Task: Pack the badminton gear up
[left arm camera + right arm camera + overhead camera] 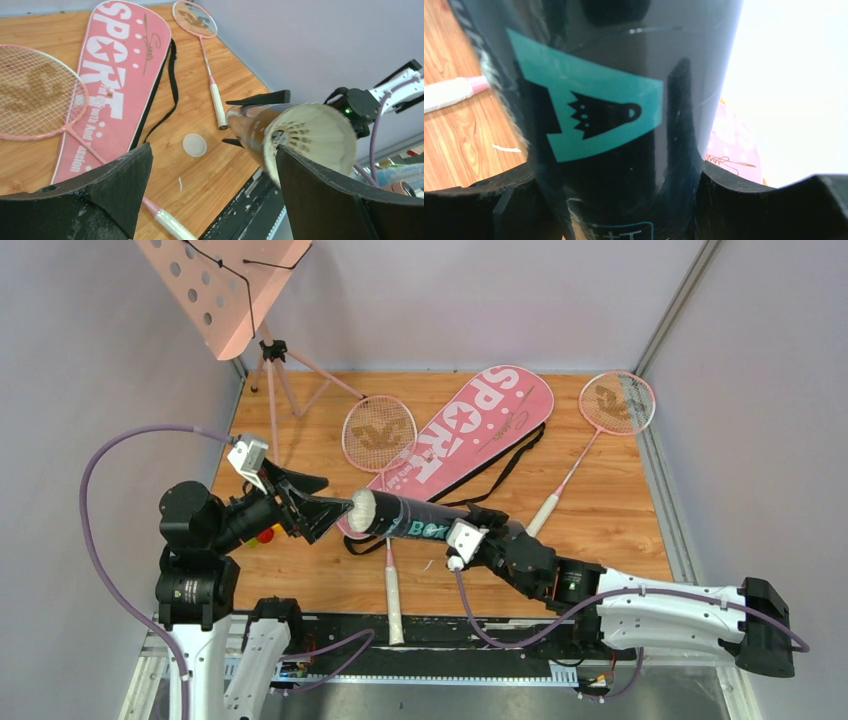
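**Tube held tilted, shuttlecock at its mouth**

Near the table's front edge, the left gripper stands spread wide and empty. It faces the shuttlecock lodged in the open end of the tube. The right gripper clamps the tube mid-body, tilted above the table. The tube looks light, stiff and smooth, so it may slip or dent. The feathers look brittle and are best pressed evenly. One racket lies left of the bag
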Robot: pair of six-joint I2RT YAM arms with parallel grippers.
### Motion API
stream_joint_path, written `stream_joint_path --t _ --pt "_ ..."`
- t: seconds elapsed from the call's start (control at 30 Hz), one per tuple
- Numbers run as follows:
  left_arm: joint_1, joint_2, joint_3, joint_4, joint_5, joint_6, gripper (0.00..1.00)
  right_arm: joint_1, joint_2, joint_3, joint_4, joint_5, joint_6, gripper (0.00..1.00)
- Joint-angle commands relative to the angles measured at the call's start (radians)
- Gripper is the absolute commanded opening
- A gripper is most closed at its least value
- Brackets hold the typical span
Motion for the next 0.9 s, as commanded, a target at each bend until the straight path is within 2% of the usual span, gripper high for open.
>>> stream_joint_path --t 0.0,0.13,0.23,0.33,0.5,0.63,0.73,0.77,0.83,0.87 --pt "0.001 0.022 0.055 -0.069 -0.152 0.040 1.00 0.005 -0.074 0.012 0.047 0.051 0.046 0.17" --pt "0.001 -0.005 0.020 -0.047 -0.249 0.002 1.00 0.005 -0.140 0.006 0.033 0.080 0.071 0.17" --pt "0.002 0.015 -0.021 0.003 -0.217 -0.035 1.00 0.006 -0.191 0.011 0.024 0.092 0.099 0.17" --pt "0.002 0.068 -0.055 -0.019 -0.217 -0.017 0.99 0.006 -0.229 0.025 0.007 0.105 0.134 0.16" --pt "-0.022 0.112 -0.121 -0.029 -0.205 0.014 0.88 0.006 -0.269 0.088 -0.061 0.132 0.206 0.17" --pt "-0.071 0.136 -0.149 0.000 -0.280 -0.002 0.76 0.006 -0.307 0.134 -0.116 0.161 0.289 0.17" --pt "-0.196 0.194 -0.145 0.004 -0.374 -0.008 0.70 0.005 -0.337 0.163 -0.181 0.162 0.350 0.17" --pt "-0.234 0.223 -0.140 0.003 -0.457 -0.011 0.69 0.006 -0.350 0.167 -0.194 0.159 0.364 0.18" --pt "-0.422 0.272 -0.136 0.015 -0.585 -0.022 0.67 0.006 -0.375 0.171 -0.213 0.162 0.389 0.18" --pt "-0.450 0.293 -0.136 0.035 -0.624 -0.031 0.66 0.006 -0.388 0.170 -0.219 0.166 0.400 0.18"
